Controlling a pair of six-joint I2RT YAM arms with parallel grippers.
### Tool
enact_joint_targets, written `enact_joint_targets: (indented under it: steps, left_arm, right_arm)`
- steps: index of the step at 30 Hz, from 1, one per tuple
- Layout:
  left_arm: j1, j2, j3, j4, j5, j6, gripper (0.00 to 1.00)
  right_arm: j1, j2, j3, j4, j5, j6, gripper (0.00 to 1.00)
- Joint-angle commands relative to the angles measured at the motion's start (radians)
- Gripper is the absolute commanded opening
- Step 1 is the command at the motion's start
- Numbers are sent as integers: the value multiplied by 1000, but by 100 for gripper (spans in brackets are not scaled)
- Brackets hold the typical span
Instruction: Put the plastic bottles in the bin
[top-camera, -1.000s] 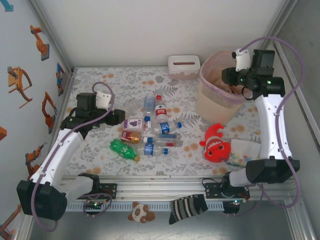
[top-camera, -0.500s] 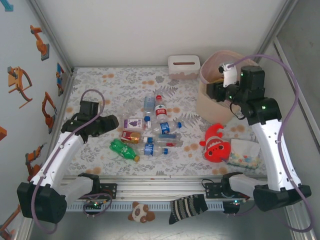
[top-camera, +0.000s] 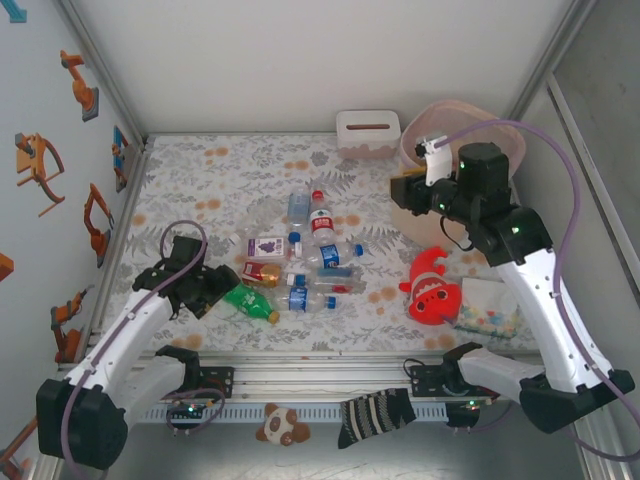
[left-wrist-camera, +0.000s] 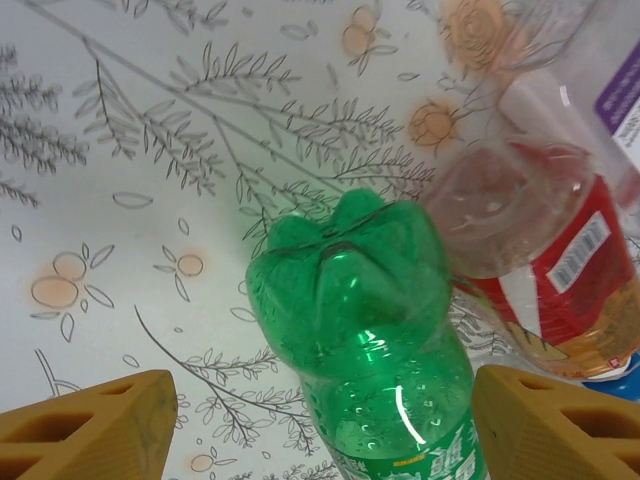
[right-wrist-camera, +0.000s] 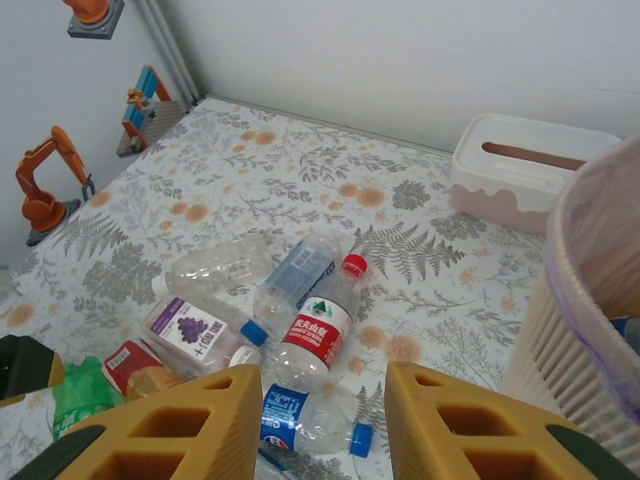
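A: Left tool (left-wrist-camera: 320, 388) first: released, orange fingers (left-wrist-camera: 95, 425) spread wide to either side of a green bottle (left-wrist-camera: 352, 300), touching neither flank.

B: Lying how?

A: On its side on the worktop (top-camera: 200, 175), base toward the tool, cap end toward the middle. Toward the near left corner, close to the near edge.

B: Anything against it?

A: A brownish bottle (left-wrist-camera: 555, 290) with a red label, just beside the green one. Touching or merely close, hard to tell.

B: And the right tool (right-wrist-camera: 323, 392)?

A: Raised above the worktop, near the bin (top-camera: 445, 108). Fingers parted a little, nothing between them.

B: Where exactly, the bin?

A: Upright in the far right corner, partly hidden from above by the right arm (top-camera: 520, 250). Purplish liner (right-wrist-camera: 585, 235) folded over the rim. Tissue box (top-camera: 368, 133) just beside it, along the far edge.

B: Remaining bottles (top-camera: 315, 265)?

A: Scattered around the middle of the worktop, all lying down, well apart from the bin. Among them a purple-labelled bottle (right-wrist-camera: 195, 330), a red-capped bottle (right-wrist-camera: 320, 325), several clear ones with blue labels and caps.

B: Anything else down there?

A: A red plush toy, between the bottles and the right edge, nearer the near edge.
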Motion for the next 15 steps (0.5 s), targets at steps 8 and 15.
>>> enact_joint_targets:
  steps: [8, 15]
  left_arm:
    - [-6, 49, -89, 164, 107, -149, 80]
    - [-6, 93, -117, 223, 114, -164, 79]
  right_arm:
    - [99, 34, 54, 10, 77, -17, 38]
    - [116, 40, 57, 12, 91, -20, 38]
